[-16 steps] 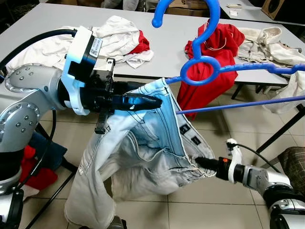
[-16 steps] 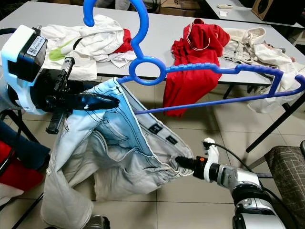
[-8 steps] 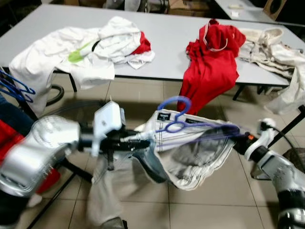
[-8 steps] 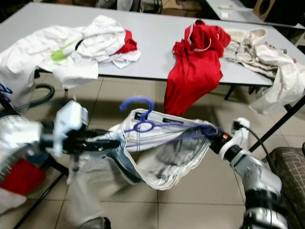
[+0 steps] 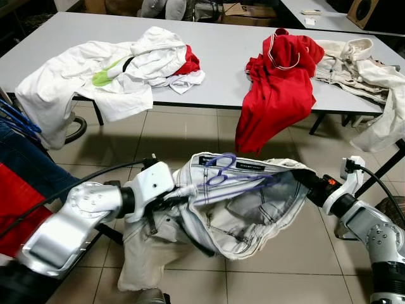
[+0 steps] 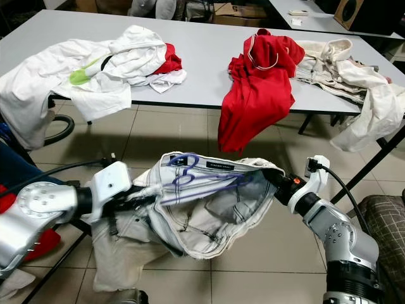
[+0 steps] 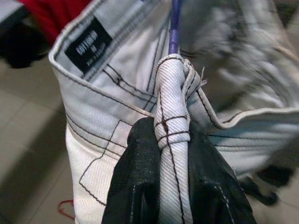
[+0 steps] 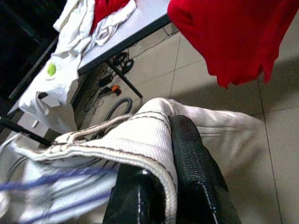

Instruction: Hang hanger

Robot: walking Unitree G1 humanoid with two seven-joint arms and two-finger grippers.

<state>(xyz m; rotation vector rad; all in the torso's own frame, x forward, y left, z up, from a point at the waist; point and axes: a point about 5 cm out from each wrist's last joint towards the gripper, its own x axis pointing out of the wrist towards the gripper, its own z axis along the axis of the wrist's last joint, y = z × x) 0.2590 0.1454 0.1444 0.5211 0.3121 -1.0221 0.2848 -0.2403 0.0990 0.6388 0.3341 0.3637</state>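
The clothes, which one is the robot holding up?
The pale denim jeans, stretched between the left gripper and right gripper, blue hanger inside. The red garment and white clothes lie on the table.
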